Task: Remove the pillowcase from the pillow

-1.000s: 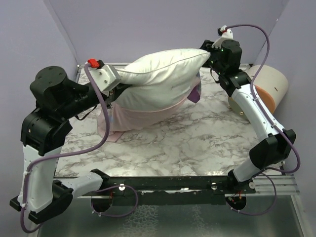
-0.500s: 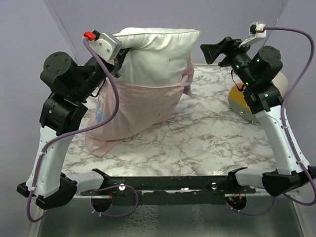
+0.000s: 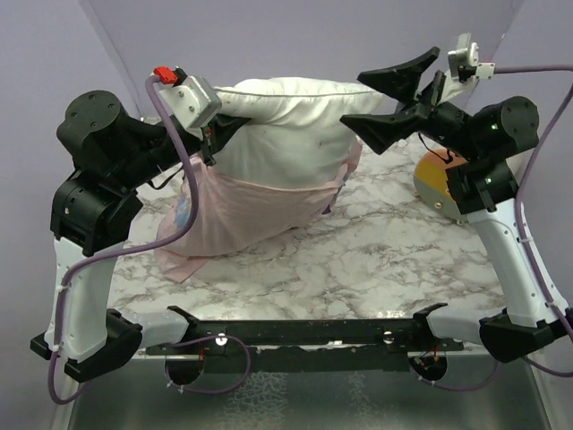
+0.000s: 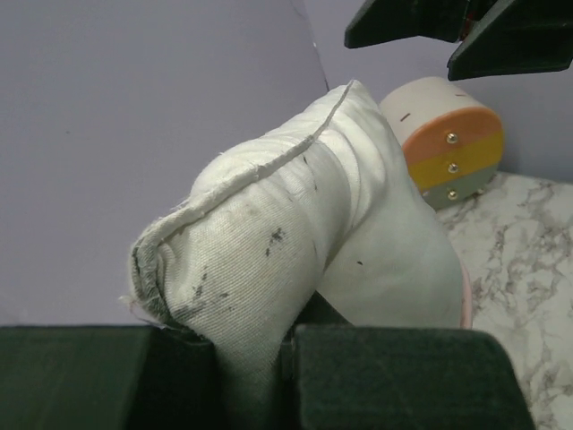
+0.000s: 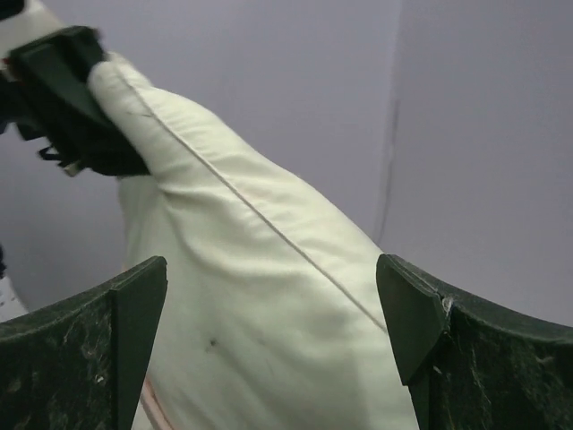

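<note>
The white pillow point(image 3: 286, 121) hangs in the air above the table, and my left gripper point(image 3: 213, 133) is shut on its left corner. The wrist view of that arm has the pillow point(image 4: 295, 233) corner pinched between the dark pads of the left gripper point(image 4: 260, 376). The pillowcase point(image 3: 246, 210), pale pink side out, sags round the pillow's lower half and trails onto the marble. My right gripper point(image 3: 352, 100) stands wide open at the pillow's right end, a finger on either side and nothing held. Its own view shows the pillow point(image 5: 269, 340) between the spread fingers of the right gripper point(image 5: 269, 273).
A cream-and-orange cylinder point(image 3: 437, 184) lies at the table's point(image 3: 385, 260) back right, under my right arm, and shows again as the cylinder point(image 4: 448, 143) past the pillow. Purple walls close the back and sides. A black rail point(image 3: 304, 331) runs along the near edge.
My right gripper has let go of the pillow's right corner, opened wide and risen. The left arm has lifted the pillow, and the pillowcase has slid down to hang below it.
</note>
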